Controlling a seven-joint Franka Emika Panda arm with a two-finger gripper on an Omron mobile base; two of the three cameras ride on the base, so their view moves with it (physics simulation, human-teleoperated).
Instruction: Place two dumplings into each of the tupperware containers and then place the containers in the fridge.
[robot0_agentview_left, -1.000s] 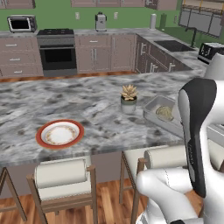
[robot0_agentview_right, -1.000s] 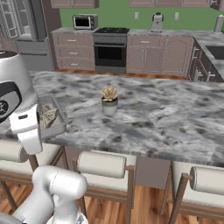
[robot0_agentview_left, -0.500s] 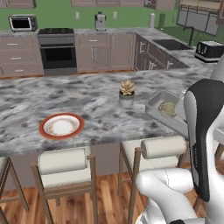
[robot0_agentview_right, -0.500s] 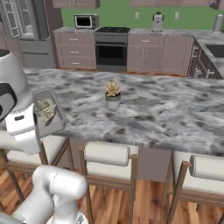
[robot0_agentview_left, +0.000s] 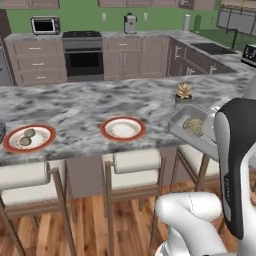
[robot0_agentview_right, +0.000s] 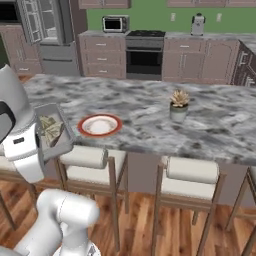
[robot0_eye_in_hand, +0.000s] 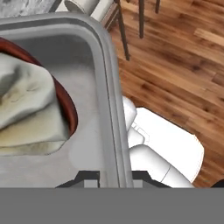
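Gripper (robot0_eye_in_hand: 114, 178) clamped on the rim of a tupperware container (robot0_eye_in_hand: 89, 109): in the hand view the two dark finger tips sit one on each side of the tray's grey wall, at the bottom of the frame. Inside the tray, close to the camera, a pale lumpy dumpling (robot0_eye_in_hand: 26, 109) lies against a dark red curved edge; what that red edge belongs to cannot be told. Beyond the tray wall, wooden floor and a stool leg.

Left base view: the held tray (robot0_agentview_left: 192, 127) hangs at the near edge of the worktop (robot0_agentview_left: 90, 107), toward its right end, partly past the edge and partly hidden by the arm. Pale contents (robot0_agentview_left: 192, 125) show inside; count not readable. Right base view: same tray (robot0_agentview_right: 52, 131) beside the arm, at the left end of the worktop's near edge.

On the worktop: a red-rimmed white plate (robot0_agentview_left: 122, 129) near the near edge, about mid-length. A second red-rimmed plate (robot0_agentview_left: 29, 138) near the left end of the near edge carries two dumplings (robot0_agentview_left: 26, 138). A small potted plant (robot0_agentview_left: 184, 91) stands farther back, toward the right.

Fridge (robot0_agentview_right: 47, 35) at far left of the right base view, against the back wall, well apart from the tray.
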